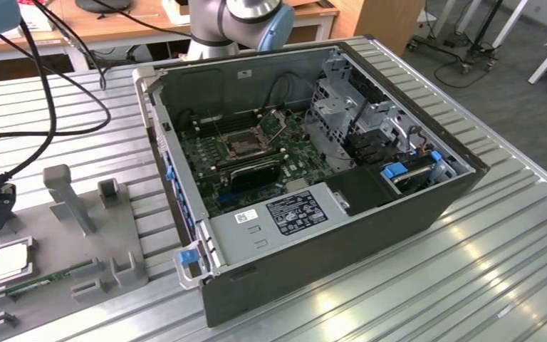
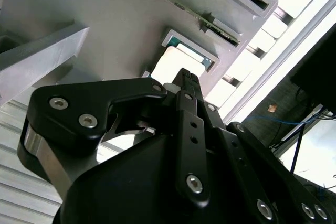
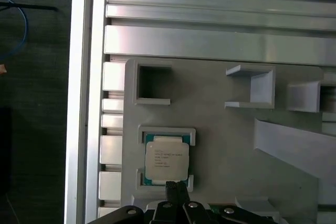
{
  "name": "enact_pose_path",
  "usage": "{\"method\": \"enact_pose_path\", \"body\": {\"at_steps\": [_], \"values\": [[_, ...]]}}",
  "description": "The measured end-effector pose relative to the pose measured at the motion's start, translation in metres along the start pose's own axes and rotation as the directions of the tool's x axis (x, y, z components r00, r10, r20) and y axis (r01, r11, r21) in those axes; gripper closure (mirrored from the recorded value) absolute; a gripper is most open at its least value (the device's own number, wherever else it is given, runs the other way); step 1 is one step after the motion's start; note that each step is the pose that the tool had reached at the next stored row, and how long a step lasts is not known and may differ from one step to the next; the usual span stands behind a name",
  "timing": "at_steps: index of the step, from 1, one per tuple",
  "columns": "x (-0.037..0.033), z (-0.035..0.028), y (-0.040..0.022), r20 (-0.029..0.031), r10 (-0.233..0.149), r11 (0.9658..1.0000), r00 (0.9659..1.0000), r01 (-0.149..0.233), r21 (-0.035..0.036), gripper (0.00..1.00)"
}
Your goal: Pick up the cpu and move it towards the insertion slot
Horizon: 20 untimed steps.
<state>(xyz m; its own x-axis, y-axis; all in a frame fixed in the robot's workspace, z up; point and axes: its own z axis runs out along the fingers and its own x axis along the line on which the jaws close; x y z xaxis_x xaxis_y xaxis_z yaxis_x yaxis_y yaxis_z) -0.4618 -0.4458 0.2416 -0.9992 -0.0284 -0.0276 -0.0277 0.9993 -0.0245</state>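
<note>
The gripper [image 3: 176, 186] hangs close over the grey tray [image 3: 226, 150] with its jaws together and holding nothing. In the first wrist view its tips sit over one edge of the cpu [image 3: 166, 160].

The cpu lies flat, silvery top up, in a square recess. The raised walls likely keep it from sliding while leaving it open from above. It is nearly square, so it has hardly any long axis, and its sides run parallel to the recess walls.

A green memory stick [image 1: 50, 279] lies in the tray just beside it. Well apart, toward the exterior view's right, the open computer case [image 1: 350, 235] lies on its side, so the insertion slot [image 1: 245, 144] faces upward.
</note>
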Motion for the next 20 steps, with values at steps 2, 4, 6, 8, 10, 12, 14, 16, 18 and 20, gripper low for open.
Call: {"method": "enact_pose_path", "body": {"at_steps": [2, 4, 6, 8, 10, 12, 14, 16, 18, 20], "values": [[0.0, 0.0001, 0.0, -0.0003, 0.0, 1.0, 1.0, 0.0, 0.0015, 0.89], [0.0, 0.0002, 0.0, -0.0003, 0.0, 1.0, 1.0, 0.0, 0.0015, 0.89], [0.0, 0.001, 0.0001, 0.0002, 0.0, 1.0, 1.0, 0.0, 0.0013, 0.89], [0.0001, 0.0024, 0.0001, 0.0001, 0.0, 1.0, 1.0, 0.0, 0.0013, 0.89], [0.0001, 0.0036, 0.0001, 0.0, 0.0, 1.0, 1.0, 0.0, 0.0014, 0.89], [0.0003, 0.0043, 0.0001, -0.0001, 0.0, 1.0, 1.0, 0.0, 0.0005, 0.89], [0.0003, 0.0051, 0.0001, 0.0003, 0.0, 1.0, 1.0, 0.0, -0.0032, 0.89], [0.0003, 0.0059, -0.0001, 0.0006, 0.0, 1.0, 1.0, 0.0, -0.0057, 0.89], [0.0004, 0.0069, -0.0002, 0.0005, 0.0, 1.0, 1.0, 0.0, -0.0057, 0.89], [0.0004, 0.0089, -0.0004, 0.0005, 0.0, 1.0, 1.0, 0.0, -0.0057, 0.89]]}}
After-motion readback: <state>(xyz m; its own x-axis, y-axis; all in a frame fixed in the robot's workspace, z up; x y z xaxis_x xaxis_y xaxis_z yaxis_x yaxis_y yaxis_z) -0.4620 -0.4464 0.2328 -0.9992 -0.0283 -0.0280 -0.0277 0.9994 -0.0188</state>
